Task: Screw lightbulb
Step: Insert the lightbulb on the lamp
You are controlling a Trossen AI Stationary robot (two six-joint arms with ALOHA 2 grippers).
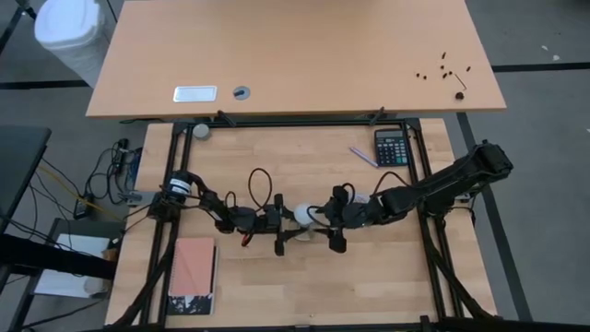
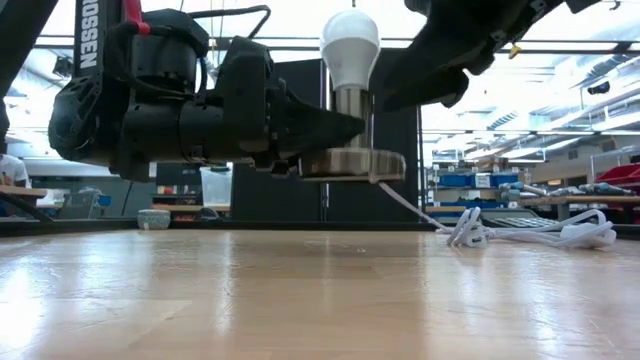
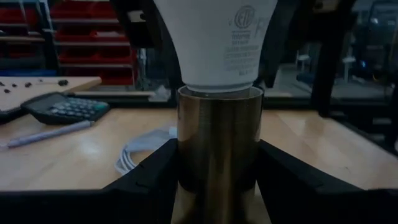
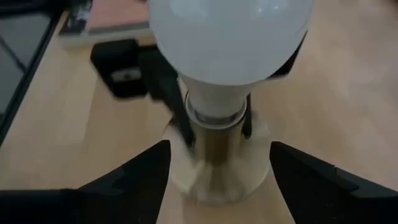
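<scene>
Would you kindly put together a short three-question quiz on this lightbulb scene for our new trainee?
1. True or false: the lightbulb stands upright in the socket.
2. Which pincer holds the socket's metal barrel? A) left pincer B) right pincer C) neither
3. Fill in: on the table near the left arm lies a pink ____.

Key:
1. True; the globe points up.
2. A; its fingers clamp the barrel from both sides, while the right pincer stands open around the bulb without touching it.
3. notebook.
</scene>
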